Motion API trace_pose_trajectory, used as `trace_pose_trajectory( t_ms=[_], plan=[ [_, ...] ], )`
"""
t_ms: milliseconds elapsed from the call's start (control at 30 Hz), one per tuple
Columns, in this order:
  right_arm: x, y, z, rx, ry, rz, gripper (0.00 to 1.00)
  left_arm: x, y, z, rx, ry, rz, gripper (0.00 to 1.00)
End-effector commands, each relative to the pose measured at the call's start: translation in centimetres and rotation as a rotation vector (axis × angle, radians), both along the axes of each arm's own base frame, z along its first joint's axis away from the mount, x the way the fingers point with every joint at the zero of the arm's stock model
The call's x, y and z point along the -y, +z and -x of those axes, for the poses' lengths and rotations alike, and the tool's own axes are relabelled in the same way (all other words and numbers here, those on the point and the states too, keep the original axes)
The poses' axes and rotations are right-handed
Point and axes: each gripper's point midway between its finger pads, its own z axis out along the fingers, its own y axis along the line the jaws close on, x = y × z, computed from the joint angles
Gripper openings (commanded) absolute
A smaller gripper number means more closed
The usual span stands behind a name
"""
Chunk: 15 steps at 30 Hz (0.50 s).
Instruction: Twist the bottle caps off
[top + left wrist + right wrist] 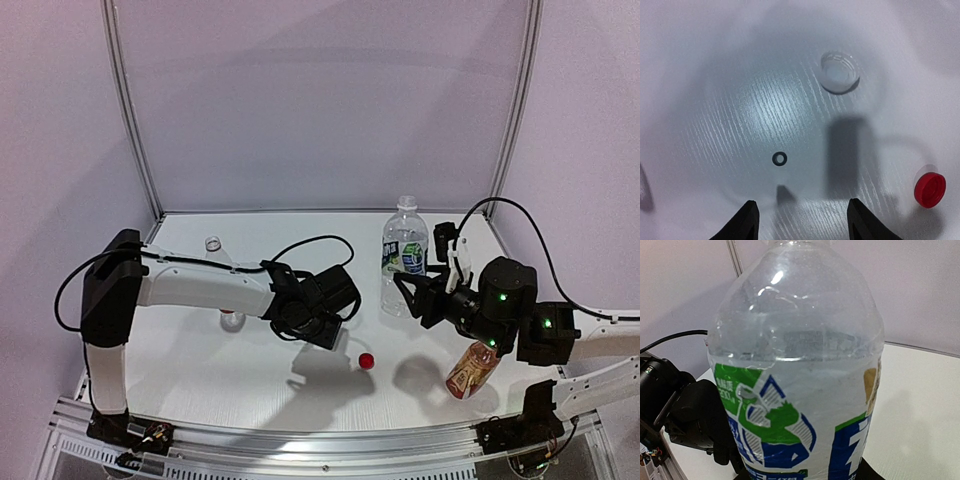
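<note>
The green-blue label bottle (404,255) stands upright at the back right with its cap (406,203) on. It fills the right wrist view (795,380). My right gripper (414,291) is closed around its lower part, and only dark finger edges show in the right wrist view (800,476). My left gripper (322,312) is open and empty above the table (802,222). The red cap (366,360) lies loose to its right (929,189). A whitish cap (839,73) lies open side up ahead of it. The clear red-label bottle (228,285) stands uncapped behind the left arm. The amber bottle (471,368) leans under the right arm.
A small black ring (780,159) lies on the table between the left fingers and the whitish cap. Metal frame posts (130,110) rise at the back corners. The table's front rail (330,435) runs along the near edge.
</note>
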Motion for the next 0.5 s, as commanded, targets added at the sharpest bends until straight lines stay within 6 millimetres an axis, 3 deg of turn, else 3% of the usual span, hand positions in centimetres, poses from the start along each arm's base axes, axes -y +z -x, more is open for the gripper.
trace_pose_trajectory(
  t_ms=[0, 233, 467],
  plan=[
    [-0.2, -0.1, 0.2, 0.005, 0.021, -0.017, 0.00, 1.1, 4.7, 0.4, 0.104, -0.056, 0.043, 0.61],
    [-1.8, 0.5, 1.6, 0.027, 0.145, -0.041, 0.00, 0.3, 12.4, 2.2, 0.303, -0.165, 0.062, 0.70],
    [-4.9, 0.8, 3.8, 0.034, 0.343, -0.051, 0.00, 1.4, 19.7, 6.9, 0.426, -0.428, 0.156, 0.77]
  ],
)
